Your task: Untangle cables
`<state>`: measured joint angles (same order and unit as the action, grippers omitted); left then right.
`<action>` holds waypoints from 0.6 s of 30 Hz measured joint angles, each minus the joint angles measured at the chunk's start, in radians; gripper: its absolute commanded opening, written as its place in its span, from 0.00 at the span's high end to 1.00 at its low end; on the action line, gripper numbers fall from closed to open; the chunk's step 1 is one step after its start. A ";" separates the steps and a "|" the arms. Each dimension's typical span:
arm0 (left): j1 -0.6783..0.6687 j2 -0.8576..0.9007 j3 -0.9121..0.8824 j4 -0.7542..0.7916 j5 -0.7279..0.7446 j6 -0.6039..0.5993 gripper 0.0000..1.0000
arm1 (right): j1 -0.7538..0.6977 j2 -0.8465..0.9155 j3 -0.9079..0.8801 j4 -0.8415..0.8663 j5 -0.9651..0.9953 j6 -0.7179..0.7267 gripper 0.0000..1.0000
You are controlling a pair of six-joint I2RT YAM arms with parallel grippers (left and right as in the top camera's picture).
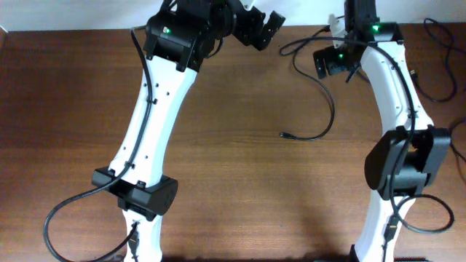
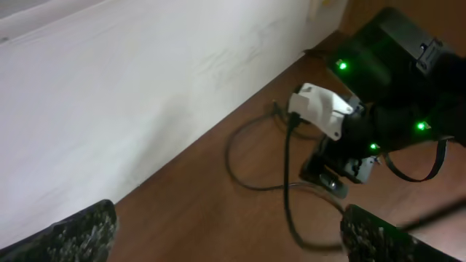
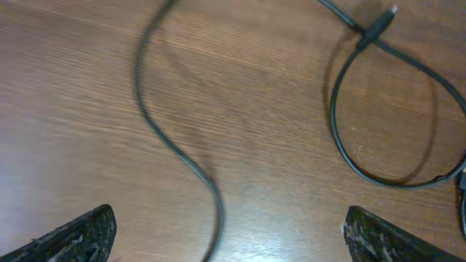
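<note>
A thin black cable (image 1: 331, 109) curves down the brown table from the back right and ends in a small plug (image 1: 284, 135). My right gripper (image 1: 339, 62) hangs over its upper part, open. In the right wrist view that cable (image 3: 156, 124) runs blurred between the wide-apart fingers (image 3: 80, 236), unheld, around the right gripper (image 3: 229, 236). A second cable (image 3: 342, 138) forms a loop with a plug (image 3: 375, 25). My left gripper (image 1: 263, 29) is raised at the back centre, open and empty (image 2: 226, 236), looking at cable loops (image 2: 233, 164) under the right arm's head (image 2: 378, 109).
A white wall (image 2: 109, 109) bounds the table's far edge. More thin black cords (image 1: 437, 65) lie at the far right. Thick cords (image 1: 65, 207) loop from the left arm's base, and another cord (image 1: 437, 218) loops from the right arm's base. The table (image 1: 233, 189) is bare wood in the middle.
</note>
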<state>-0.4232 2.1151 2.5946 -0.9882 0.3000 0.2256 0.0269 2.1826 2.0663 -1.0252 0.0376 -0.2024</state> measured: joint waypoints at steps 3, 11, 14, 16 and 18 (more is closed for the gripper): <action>0.000 0.000 0.000 -0.009 -0.029 0.008 0.02 | -0.048 0.017 -0.067 -0.035 -0.029 0.288 0.01; 0.000 0.000 0.000 -0.045 -0.051 0.021 0.02 | -0.042 0.026 -0.139 -0.079 -0.105 1.296 0.01; 0.000 0.000 0.000 -0.066 -0.051 0.022 0.02 | 0.005 0.026 -0.192 -0.082 -0.078 1.488 0.01; 0.000 0.000 0.000 -0.067 -0.051 0.022 0.02 | 0.034 0.027 -0.240 -0.085 -0.060 1.561 0.01; 0.000 0.000 0.000 -0.068 -0.051 0.022 0.02 | 0.064 0.027 -0.305 -0.092 -0.045 1.638 0.01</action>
<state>-0.4229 2.1151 2.5946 -1.0557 0.2485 0.2474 0.0910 2.2097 1.7615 -1.1175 -0.0071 1.4353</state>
